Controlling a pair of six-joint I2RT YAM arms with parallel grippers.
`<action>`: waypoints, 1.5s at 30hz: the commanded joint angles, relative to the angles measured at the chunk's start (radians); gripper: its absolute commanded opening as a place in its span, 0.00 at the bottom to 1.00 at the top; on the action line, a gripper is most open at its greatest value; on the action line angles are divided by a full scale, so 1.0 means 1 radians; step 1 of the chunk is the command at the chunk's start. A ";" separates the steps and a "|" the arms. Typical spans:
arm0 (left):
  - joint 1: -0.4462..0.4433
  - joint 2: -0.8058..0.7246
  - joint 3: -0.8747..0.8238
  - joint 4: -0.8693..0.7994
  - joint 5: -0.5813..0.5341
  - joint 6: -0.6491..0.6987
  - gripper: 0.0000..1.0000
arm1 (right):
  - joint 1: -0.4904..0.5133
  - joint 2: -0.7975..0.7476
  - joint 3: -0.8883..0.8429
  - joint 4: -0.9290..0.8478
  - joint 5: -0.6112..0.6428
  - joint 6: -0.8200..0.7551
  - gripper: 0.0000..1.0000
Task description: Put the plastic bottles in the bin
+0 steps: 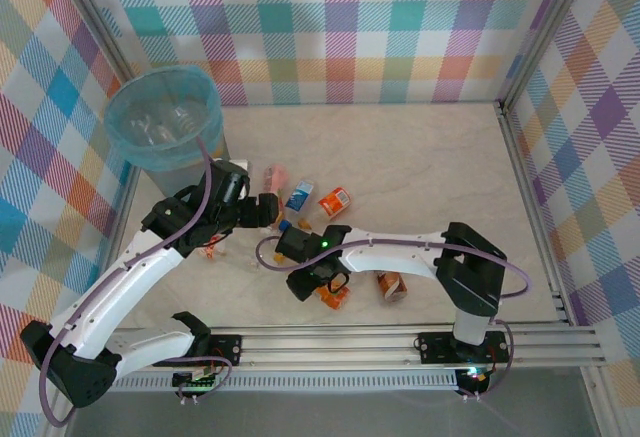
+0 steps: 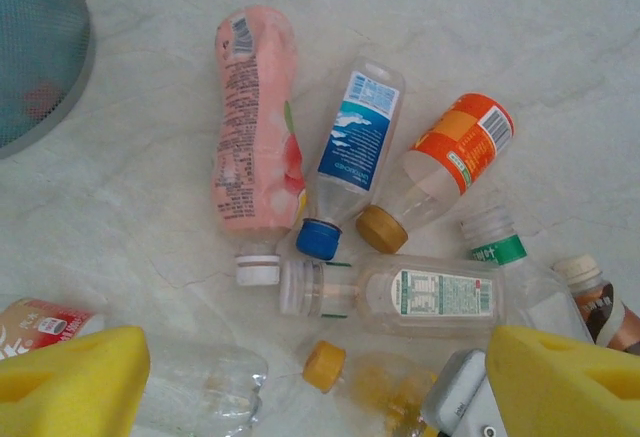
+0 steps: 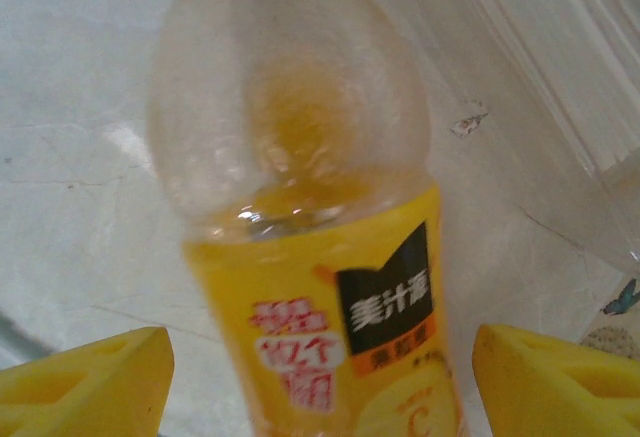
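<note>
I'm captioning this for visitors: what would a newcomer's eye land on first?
The jumble of small plastic bottles lying on the pale marbled table, the pink plastic bottle brightest. Next, the round grey-blue bin with its light blue bag at far left, and the clear yellow-labelled bottle between the yellow fingers of the right gripper.

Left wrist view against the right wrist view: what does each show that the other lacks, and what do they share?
Left wrist view: the bin with its mesh wall, plus a pink bottle, a blue-labelled clear bottle, an orange-labelled bottle and a green-labelled clear bottle lying on the tabletop, the left hand open.
Right wrist view: a close-up of a yellow-labelled bottle, the right hand open around it.
Both: pale marbled tabletop and yellow fingers at the bottom corners. The left view's yellow-capped bottle may be that same bottle.
</note>
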 commanded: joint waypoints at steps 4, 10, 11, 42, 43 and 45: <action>-0.009 -0.012 0.034 0.001 -0.056 0.021 0.88 | 0.009 0.057 0.035 -0.031 0.033 -0.023 0.79; -0.009 -0.019 0.038 -0.010 -0.072 0.023 0.88 | 0.010 0.061 0.039 -0.028 0.017 -0.038 0.67; -0.009 -0.023 0.043 -0.013 -0.076 0.022 0.88 | 0.011 0.054 0.038 -0.029 0.012 -0.041 0.65; -0.009 -0.029 0.174 0.244 0.548 -0.157 0.69 | -0.046 -0.658 -0.132 0.309 0.024 -0.170 0.58; -0.009 -0.032 0.173 0.251 0.557 -0.162 0.67 | -0.046 -0.658 -0.131 0.311 0.023 -0.170 0.58; -0.009 -0.032 0.167 0.261 0.572 -0.169 0.62 | -0.048 -0.659 -0.133 0.314 0.022 -0.170 0.58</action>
